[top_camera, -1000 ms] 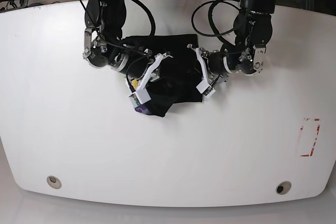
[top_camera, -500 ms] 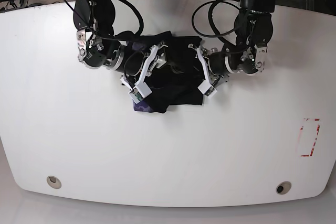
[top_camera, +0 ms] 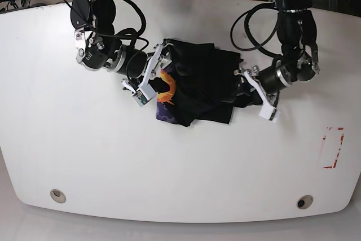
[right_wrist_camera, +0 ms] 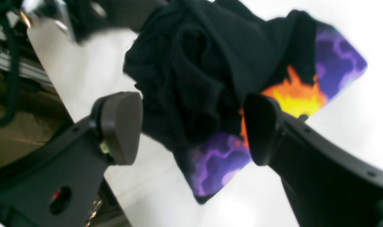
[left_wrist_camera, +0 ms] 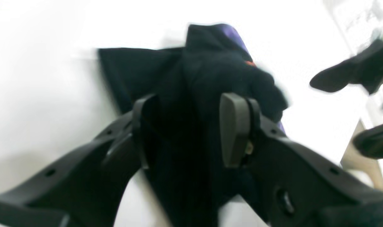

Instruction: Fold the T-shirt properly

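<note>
The black T-shirt [top_camera: 197, 83] lies bunched in a crumpled heap at the table's middle back. A purple, orange and yellow print [top_camera: 166, 91] shows at its left end. My right gripper [top_camera: 148, 80] sits at that end, open, its pads wide apart above the cloth bunch [right_wrist_camera: 204, 63]; the right gripper [right_wrist_camera: 191, 129] pinches nothing. At the heap's right end is my left gripper [top_camera: 255, 93]. In the left wrist view the left gripper [left_wrist_camera: 185, 129] is open, with dark T-shirt cloth [left_wrist_camera: 216, 63] lying below the parted fingers.
The white table [top_camera: 180, 162] reaches to a curved front edge with two round holes [top_camera: 57, 196] [top_camera: 304, 202]. A red-outlined rectangle [top_camera: 333, 148] marks the right side. Cables and both arms' bodies crowd the back edge.
Both grippers have opened. The right gripper barely moved and the left gripper swung out to the right. The shirt now lies wider, with its coloured print uncovered.
</note>
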`<action>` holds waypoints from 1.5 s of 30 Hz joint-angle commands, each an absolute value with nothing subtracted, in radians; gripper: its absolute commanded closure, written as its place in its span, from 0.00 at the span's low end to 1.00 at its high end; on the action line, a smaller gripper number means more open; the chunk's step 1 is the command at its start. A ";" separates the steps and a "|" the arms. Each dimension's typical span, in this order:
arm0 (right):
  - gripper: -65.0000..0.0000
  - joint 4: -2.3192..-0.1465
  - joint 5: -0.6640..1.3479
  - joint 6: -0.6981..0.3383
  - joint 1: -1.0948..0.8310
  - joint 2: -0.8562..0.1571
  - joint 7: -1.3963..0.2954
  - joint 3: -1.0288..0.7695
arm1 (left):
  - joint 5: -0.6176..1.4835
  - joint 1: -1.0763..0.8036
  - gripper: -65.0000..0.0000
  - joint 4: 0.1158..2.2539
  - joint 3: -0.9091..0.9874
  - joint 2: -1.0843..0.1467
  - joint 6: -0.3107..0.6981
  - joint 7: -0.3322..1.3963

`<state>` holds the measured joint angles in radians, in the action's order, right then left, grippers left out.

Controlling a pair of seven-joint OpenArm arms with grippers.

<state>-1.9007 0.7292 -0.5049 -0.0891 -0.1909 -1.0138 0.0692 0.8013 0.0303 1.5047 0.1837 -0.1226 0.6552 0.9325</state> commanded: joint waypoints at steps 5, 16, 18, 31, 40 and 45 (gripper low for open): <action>0.48 -1.853 0.745 -0.519 -0.061 -0.183 -0.992 0.068 | 0.963 -0.016 0.56 1.569 0.263 -0.245 0.662 0.915; 0.74 -1.636 0.745 -0.512 0.035 -0.151 -0.981 0.202 | 0.966 -0.139 0.56 1.581 0.460 -0.357 0.662 0.915; 0.74 -1.616 0.745 -0.510 0.044 -0.134 -0.957 0.255 | 0.966 -0.157 0.56 1.581 0.489 -0.374 0.662 0.915; 0.74 -1.616 0.745 -0.509 0.140 0.008 -0.935 0.420 | 0.966 -0.168 0.56 1.581 0.570 -0.386 0.662 0.917; 0.74 -1.689 0.754 -0.509 0.107 -0.111 -0.941 0.320 | 0.964 -0.168 0.56 1.581 0.565 -0.386 0.662 0.917; 0.74 -1.728 0.754 -0.509 0.073 -0.179 -0.941 0.285 | 0.963 -0.168 0.56 1.573 0.565 -0.386 0.661 0.917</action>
